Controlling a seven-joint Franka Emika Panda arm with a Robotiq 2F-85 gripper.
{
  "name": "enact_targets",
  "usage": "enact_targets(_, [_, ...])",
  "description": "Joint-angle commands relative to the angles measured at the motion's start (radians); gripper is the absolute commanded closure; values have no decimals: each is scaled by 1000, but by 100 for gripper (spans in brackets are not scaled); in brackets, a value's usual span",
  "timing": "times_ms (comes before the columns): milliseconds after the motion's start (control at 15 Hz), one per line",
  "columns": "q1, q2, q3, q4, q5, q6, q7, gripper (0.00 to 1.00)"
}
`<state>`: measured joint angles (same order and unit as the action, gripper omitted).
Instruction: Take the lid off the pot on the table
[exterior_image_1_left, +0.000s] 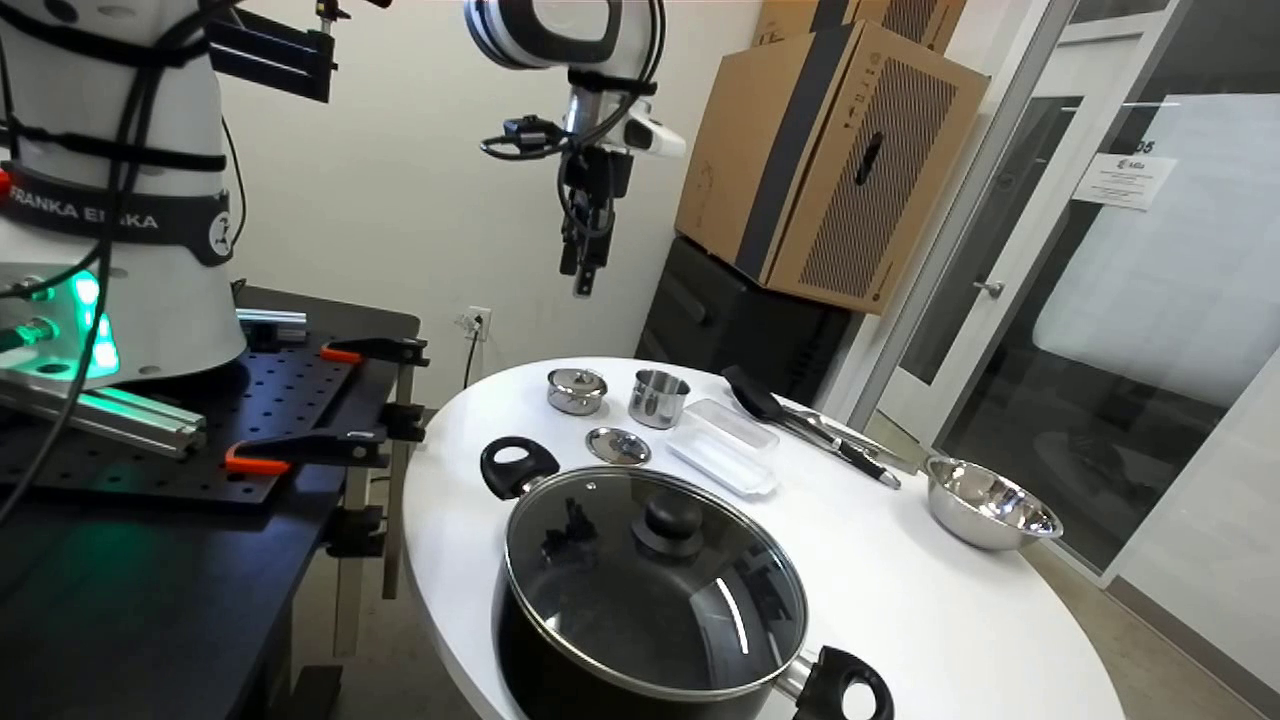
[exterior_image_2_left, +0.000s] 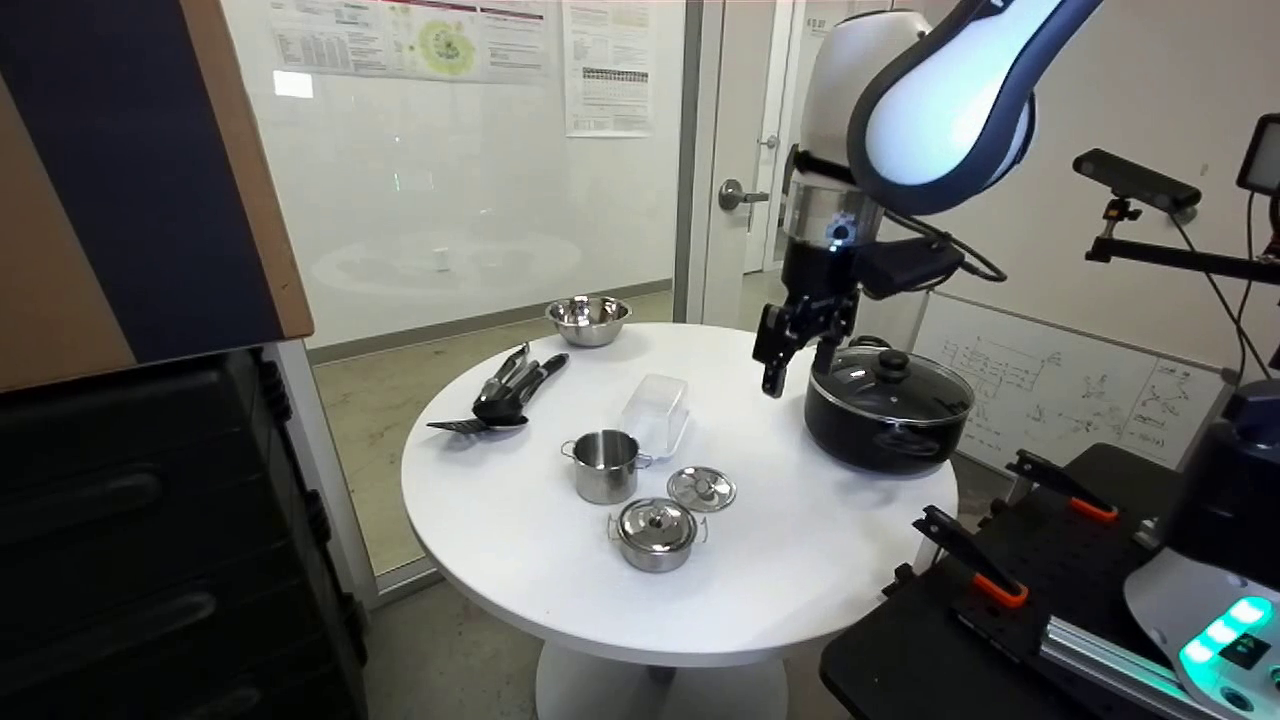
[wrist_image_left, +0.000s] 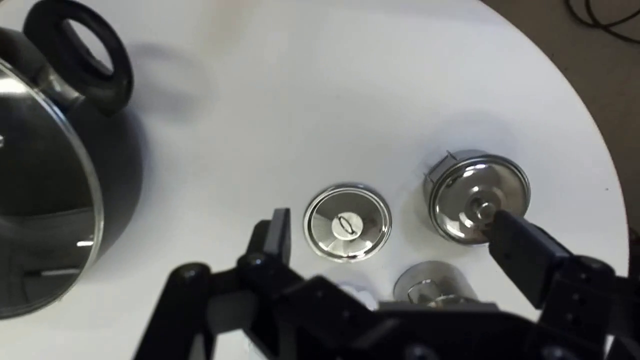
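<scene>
Black pot (wrist_image_left: 119, 170), prob. target, glass lid (wrist_image_left: 45, 187) on, sits on worktop (wrist_image_left: 225, 155), L of & well apart from jaws in wrist view; next move likely goes L. Lid's round, no long axis. Jaws spread, empty. Rightward: loose lid (wrist_image_left: 347, 225), lidless pot (wrist_image_left: 434, 277), lidded pot (wrist_image_left: 475, 197) (poss. target too). Qty: 3 pots, 3 lids.

Round white surface (exterior_image_1_left: 930, 620) carries a large black pot (exterior_image_1_left: 570, 682), its glass lid (exterior_image_1_left: 630, 600) seated on the rim, knob (exterior_image_1_left: 672, 517) upward. Beyond the pot are a small loose steel lid (exterior_image_1_left: 618, 446), a small lidded steel pot (exterior_image_1_left: 577, 393), an open steel container (exterior_image_1_left: 657, 402) and a clear plastic box (exterior_image_1_left: 723, 468). Black-handled utensils (exterior_image_1_left: 858, 461) lie further along; a steel bowl (exterior_image_1_left: 975, 518) stands near the edge. The fingers (exterior_image_1_left: 586, 278) point downward, higher than and apart from all items; the gap between them cannot be judged from this angle.
</scene>
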<state>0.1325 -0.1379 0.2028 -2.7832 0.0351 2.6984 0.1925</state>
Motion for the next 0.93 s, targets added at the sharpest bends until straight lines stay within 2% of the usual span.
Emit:
enact_targets(0, [12,33,1,6,-17,6,28,0])
enact_targets(200, [13,91,4,22,-43,16,61,0])
enact_targets(467, [12,93,3,27,-43,16,61,0])
enact_targets(533, [24,124,8,36,-1,41,43,0])
enact_targets(867, [63,242,25,88,-11,94,79,0])
